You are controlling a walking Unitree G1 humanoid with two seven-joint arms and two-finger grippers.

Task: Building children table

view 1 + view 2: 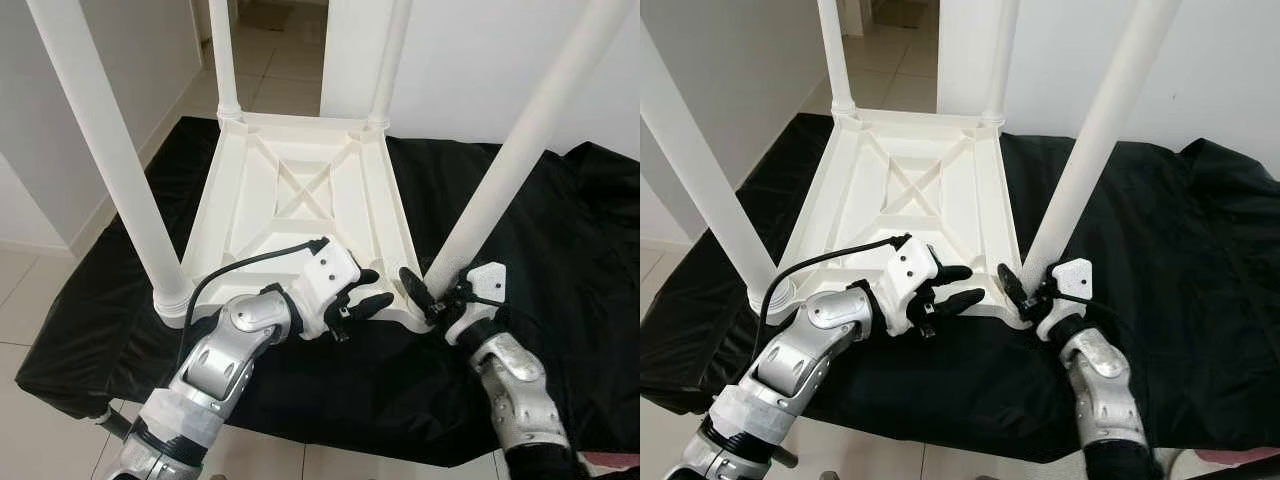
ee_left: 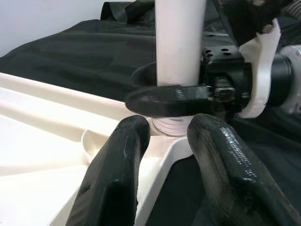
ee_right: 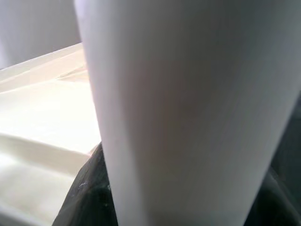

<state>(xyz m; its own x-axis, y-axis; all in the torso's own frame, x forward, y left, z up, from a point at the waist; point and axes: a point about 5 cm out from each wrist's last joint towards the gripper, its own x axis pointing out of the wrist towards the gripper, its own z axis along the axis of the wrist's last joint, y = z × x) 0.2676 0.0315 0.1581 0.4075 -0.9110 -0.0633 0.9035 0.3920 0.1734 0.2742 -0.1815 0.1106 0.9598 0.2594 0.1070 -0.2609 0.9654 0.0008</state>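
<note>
A white children's table (image 1: pixel 300 190) lies upside down on a black cloth, its legs pointing up. My right gripper (image 1: pixel 432 295) is shut on the foot of the near-right leg (image 1: pixel 510 150), where it meets the table's corner socket. In the right wrist view that leg (image 3: pixel 188 113) stands close up between the dark fingers (image 3: pixel 82 193). My left gripper (image 1: pixel 368 290) sits at the table's near rim (image 2: pixel 162 165) beside that corner. Its two fingers (image 2: pixel 117 179) straddle the rim.
Three other legs stand upright: near-left (image 1: pixel 110 160), far-left (image 1: pixel 225 60), far-right (image 1: pixel 390 60). The black cloth (image 1: pixel 560 230) covers a low surface with tiled floor (image 1: pixel 20 300) around it. A white wall (image 1: pixel 470 60) and a doorway lie behind.
</note>
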